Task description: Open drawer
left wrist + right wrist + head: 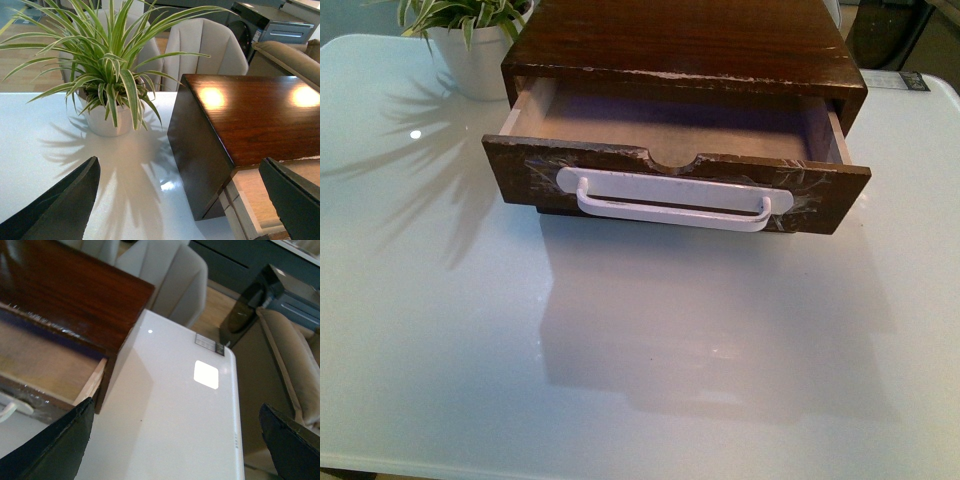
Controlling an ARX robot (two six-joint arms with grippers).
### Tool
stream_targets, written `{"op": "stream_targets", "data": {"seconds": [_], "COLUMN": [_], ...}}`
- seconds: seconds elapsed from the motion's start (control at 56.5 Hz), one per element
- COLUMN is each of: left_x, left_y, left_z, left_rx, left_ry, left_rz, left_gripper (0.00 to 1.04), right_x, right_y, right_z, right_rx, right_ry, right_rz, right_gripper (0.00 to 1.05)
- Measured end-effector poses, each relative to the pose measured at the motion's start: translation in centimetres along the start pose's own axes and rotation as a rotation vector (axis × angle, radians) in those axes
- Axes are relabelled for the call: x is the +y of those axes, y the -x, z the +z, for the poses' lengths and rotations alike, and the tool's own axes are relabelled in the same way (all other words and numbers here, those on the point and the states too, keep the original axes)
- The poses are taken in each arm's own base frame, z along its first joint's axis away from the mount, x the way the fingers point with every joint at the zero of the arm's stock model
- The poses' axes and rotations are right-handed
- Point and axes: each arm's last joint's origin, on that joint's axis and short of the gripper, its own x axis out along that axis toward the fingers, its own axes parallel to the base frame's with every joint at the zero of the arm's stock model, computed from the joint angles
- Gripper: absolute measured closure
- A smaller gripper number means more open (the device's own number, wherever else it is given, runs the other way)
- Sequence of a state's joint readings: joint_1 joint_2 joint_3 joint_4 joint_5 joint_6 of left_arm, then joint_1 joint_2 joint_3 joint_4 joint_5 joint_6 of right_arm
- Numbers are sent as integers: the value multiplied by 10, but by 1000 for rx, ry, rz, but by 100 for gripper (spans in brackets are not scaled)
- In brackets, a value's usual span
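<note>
**Drawer open on white table; both grippers spread wide**

Surface: 1 glossy white table (pixel 640 380) w/ rounded corners. Its near half is bare, w/ soft shadows and lamp glare. A small printed label (pixel 210 344) sits near the far right edge.

Grippers: 2, neither in the front view. Left gripper (pixel 179 165): dark fingers set wide apart, holding nothing, above the table near the cabinet's left side. Right gripper (pixel 176 407): also spread wide, holding nothing, above the table to the right of the drawer.

Task thing: 1 drawer (pixel 675 140), at mid-table, standing well out of the cabinet toward the near side, tan inside showing. The dark-brown front has whitish scratches and a half-round notch in the top edge. 1 long white bar handle (pixel 675 200) runs across the front.

Behind it: 1 dark-brown wooden cabinet (pixel 690 40), glossy top, w/ a worn white-scuffed front edge above the drawer.

Far left: 1 white pot (pixel 475 60) holding 1 striped green-and-white plant (pixel 107 65), just beside the cabinet's left corner, not touching it. Leaf shadows fall across the table.

Room beyond the table: 2 pale upholstered chairs (pixel 205 47) side by side at the far edge. Wood floor (pixel 25 60) at far left. To the far right, 1 tan sofa or armchair (pixel 290 55), only part seen, and 1 dark unit (pixel 270 22) behind it; can't tell what kind.
</note>
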State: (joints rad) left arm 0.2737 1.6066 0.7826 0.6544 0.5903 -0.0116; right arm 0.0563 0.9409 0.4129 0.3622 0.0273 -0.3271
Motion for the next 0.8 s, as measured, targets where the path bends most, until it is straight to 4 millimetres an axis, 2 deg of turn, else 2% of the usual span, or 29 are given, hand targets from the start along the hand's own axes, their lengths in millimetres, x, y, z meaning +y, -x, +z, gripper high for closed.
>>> {"op": "stream_targets", "data": {"seconds": [0.018,0.053,0.106,0.177,0.354,0.424,0.478,0.637,0.796], "left_x": [-1,-9,-24,-42,-75,-82,-86,-104,-112], "left_y": [0,5,19,37,73,84,89,107,119], "left_z": [-1,-6,-17,-27,-50,-54,-57,-69,-81], "left_rx": [-14,-100,-150,-157,-148,-153,-151,-149,-137], "left_ry": [-10,-56,-71,-73,-72,-73,-73,-73,-74], "left_rz": [32,195,302,319,315,321,318,335,318], "left_gripper": [12,23,37,55,103,103,103,103,103], "right_x": [0,0,-1,-4,4,6,7,11,13], "right_y": [0,0,0,8,30,36,39,50,59], "right_z": [0,-1,-3,-15,-39,-45,-48,-58,-62], "right_rx": [0,5,-6,-138,-150,-153,-152,-150,-154], "right_ry": [-6,-22,-59,-219,-314,-318,-318,-322,-322], "right_rz": [0,0,-6,-56,-53,-52,-52,-52,-52], "right_gripper": [9,9,11,30,75,95,103,103,103]}}
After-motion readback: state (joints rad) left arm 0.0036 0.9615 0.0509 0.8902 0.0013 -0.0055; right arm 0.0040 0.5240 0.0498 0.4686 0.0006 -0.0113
